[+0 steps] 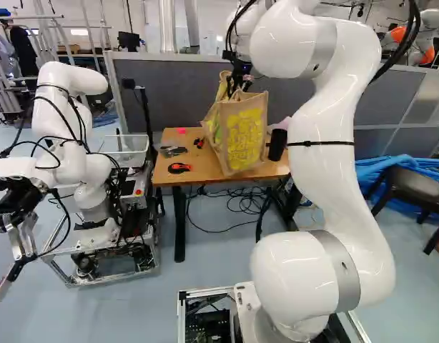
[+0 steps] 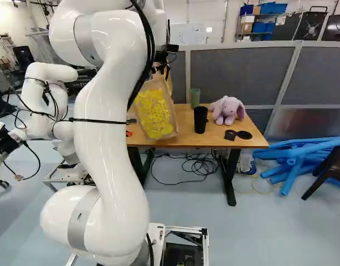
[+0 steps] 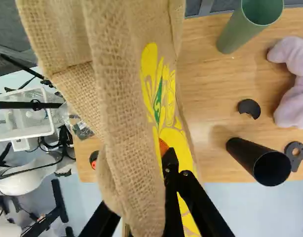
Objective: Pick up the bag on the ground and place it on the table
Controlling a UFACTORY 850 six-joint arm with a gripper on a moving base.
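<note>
Gripping 1 bag [image 1: 242, 136], 2 fingers [image 1: 239, 87] hang above 1 table [image 1: 198, 173].

Grey partition panels [image 2: 242, 72] in pale frames cross the room before a white wall [image 2: 178, 10] with a whiteboard [image 2: 189, 33] and a shelf [image 2: 259, 34] holding blue bins [image 2: 273, 8], while a dark chair [image 1: 416, 187] stands beside blue tubes [image 2: 293, 160] on the brightly lit blue-grey floor [image 2: 269, 233].
</note>
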